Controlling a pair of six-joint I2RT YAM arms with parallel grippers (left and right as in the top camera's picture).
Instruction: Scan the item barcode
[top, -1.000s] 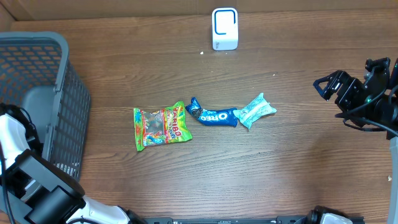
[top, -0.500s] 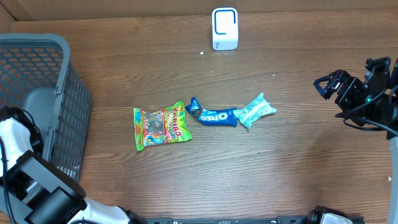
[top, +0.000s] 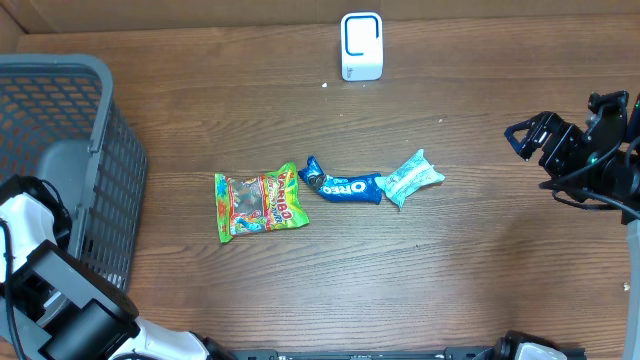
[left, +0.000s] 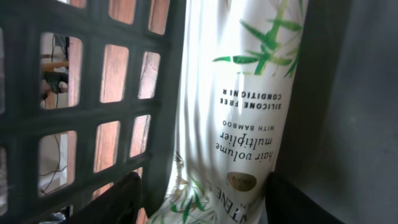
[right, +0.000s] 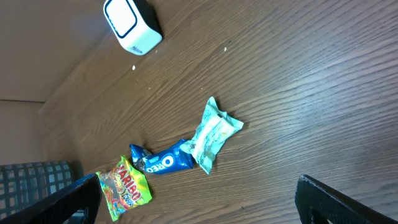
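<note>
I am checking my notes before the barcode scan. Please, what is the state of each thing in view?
basket: upright
bottle: inside basket
left gripper: around bottle, grip unclear
right gripper: open, empty
scanner: upright, untouched
Haribo bag: lying flat
Oreo pack: lying, touching teal packet

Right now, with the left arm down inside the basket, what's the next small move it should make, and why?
Probably close the left fingers firmly on the white conditioner bottle. In the left wrist view the bottle sits between them, close against the grey basket wall, and I cannot tell whether they grip it yet. It likely needs a sure hold before being lifted out.
</note>
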